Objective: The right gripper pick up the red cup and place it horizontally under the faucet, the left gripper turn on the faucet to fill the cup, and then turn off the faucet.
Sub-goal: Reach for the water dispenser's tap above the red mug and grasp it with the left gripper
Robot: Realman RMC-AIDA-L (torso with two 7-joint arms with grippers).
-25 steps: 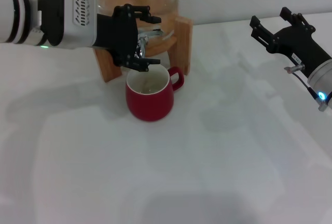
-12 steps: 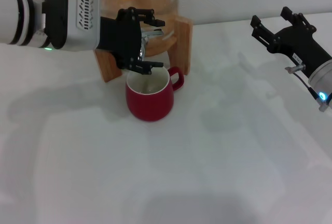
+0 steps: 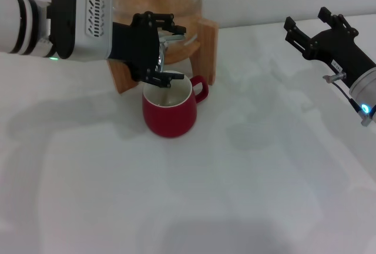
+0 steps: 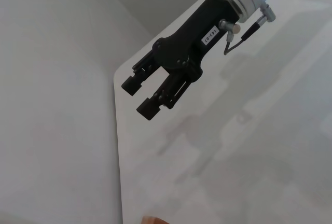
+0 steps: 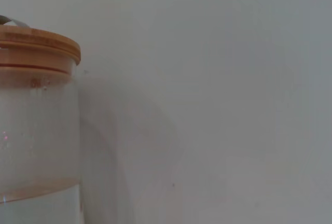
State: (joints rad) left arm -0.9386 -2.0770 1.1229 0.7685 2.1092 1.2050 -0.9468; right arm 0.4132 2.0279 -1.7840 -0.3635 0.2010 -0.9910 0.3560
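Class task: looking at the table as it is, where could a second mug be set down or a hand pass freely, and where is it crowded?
Free: the white table in front of the red cup, and the stretch between the cup and the right gripper. Crowded: the wooden stand, where the left gripper sits at the faucet directly above the cup.

The faucet (image 3: pixel 170 40) is mostly hidden behind the left gripper (image 3: pixel 163 46) — whether the fingers actually touch its lever cannot be told. The dispenser jar (image 5: pixel 36 115) is cut off by the picture's edge — likewise the right gripper's (image 3: pixel 310 29) wrist.
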